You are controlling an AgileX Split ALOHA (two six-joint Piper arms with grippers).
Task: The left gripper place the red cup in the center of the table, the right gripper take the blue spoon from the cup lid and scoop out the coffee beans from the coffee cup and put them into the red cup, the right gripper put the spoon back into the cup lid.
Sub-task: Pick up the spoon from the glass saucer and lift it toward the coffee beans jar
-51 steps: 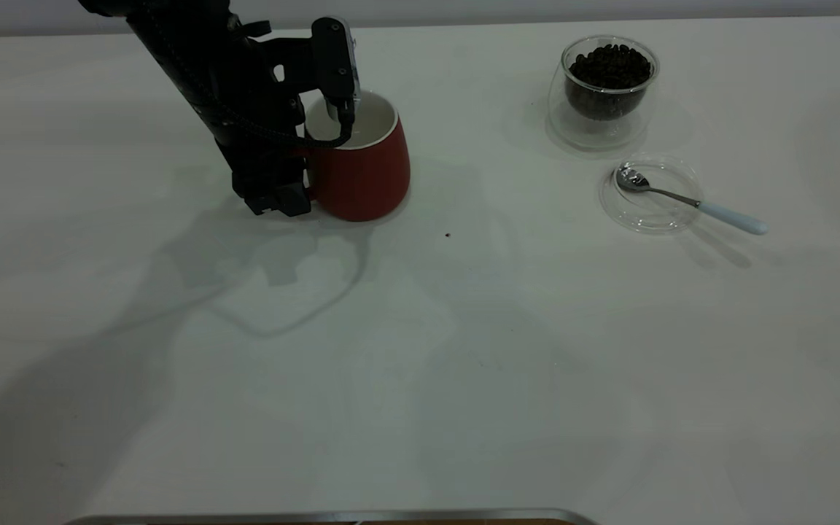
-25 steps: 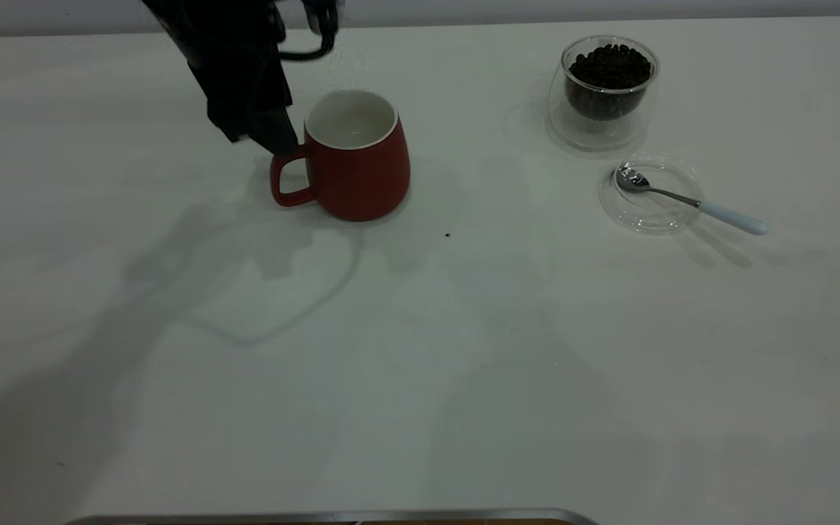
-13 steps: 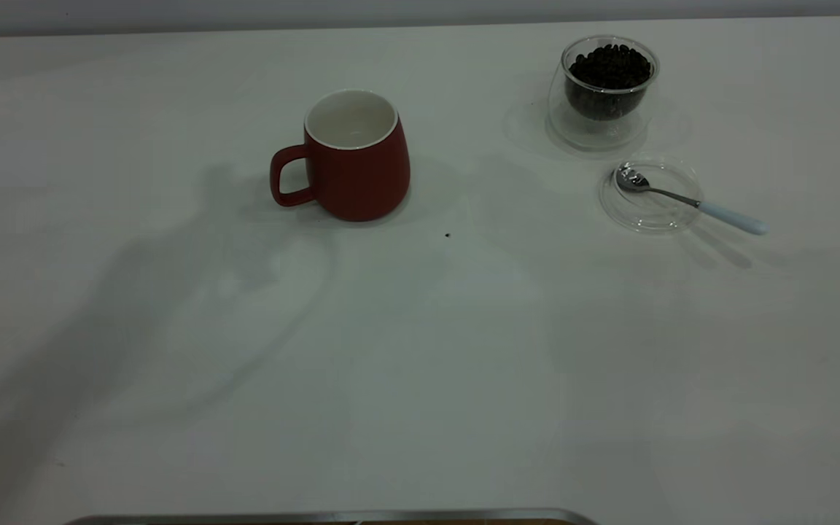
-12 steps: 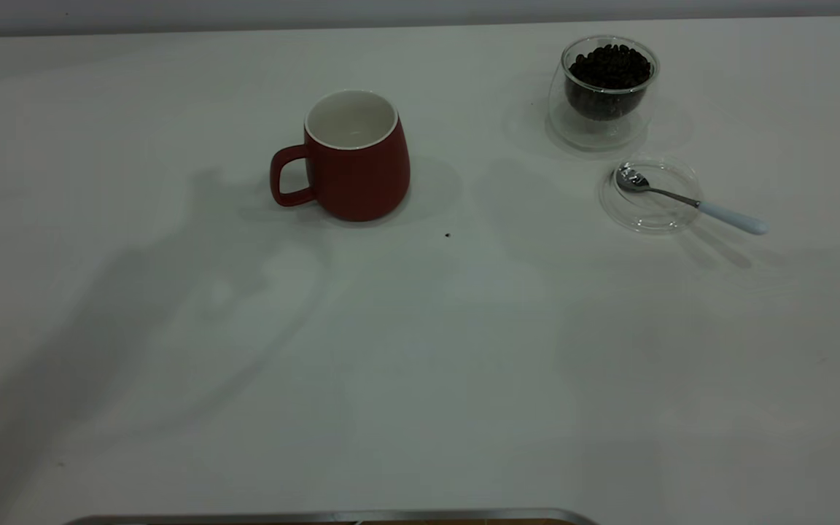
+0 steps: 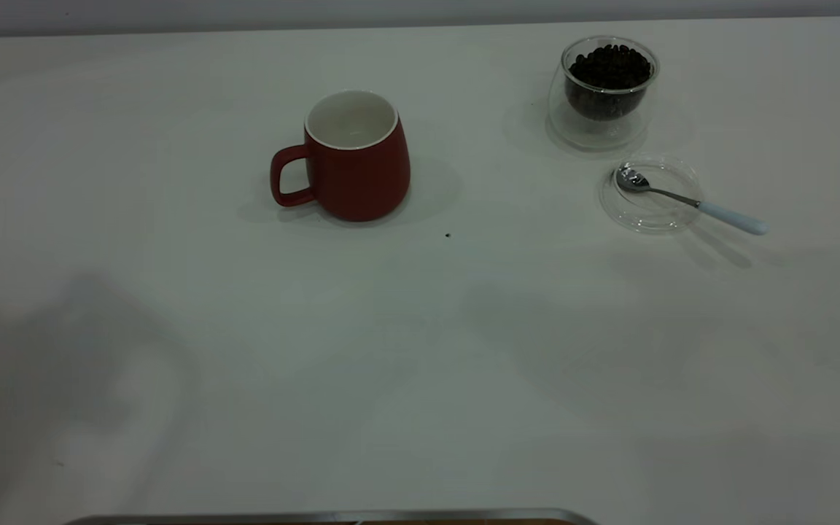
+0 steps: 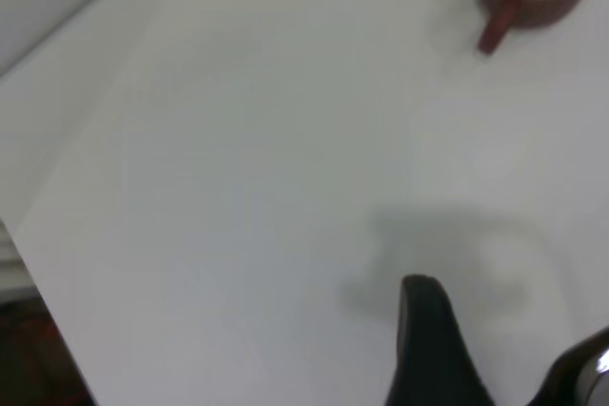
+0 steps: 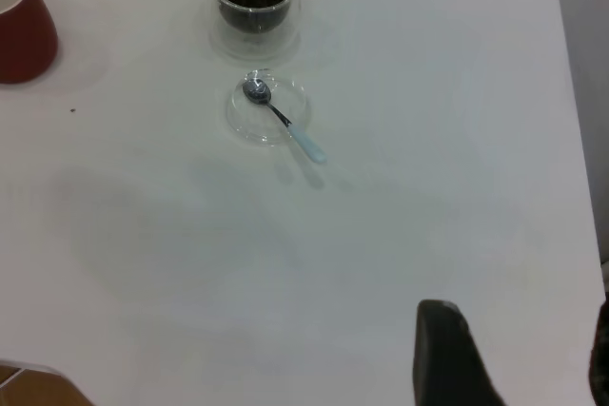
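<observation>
Dark red ceramic identifies the red cup (image 5: 356, 158), which stands upright on the table (image 5: 420, 350) slightly left of centre in the exterior view, its loop handle toward the left arm's side and its white interior empty. The coffee cup (image 5: 604, 91), clear glass, stands well apart toward the right arm's side and holds the coffee beans (image 5: 609, 67) heaped to just below its rim. Just beside the coffee cup lies the cup lid (image 5: 651, 193), flat on the table. The blue spoon (image 5: 690, 200) rests with its metal bowl inside the lid and its pale blue handle projecting over the lid's rim onto the tabletop. A small dark speck (image 5: 448, 235) lies on the table near the red cup. Neither arm appears in the exterior view. The left gripper (image 6: 504, 349) is raised above bare table, well apart from the red cup, jaws spread and empty. The right gripper (image 7: 519, 358) is raised above the table, well apart from the spoon and lid, jaws spread and empty.
</observation>
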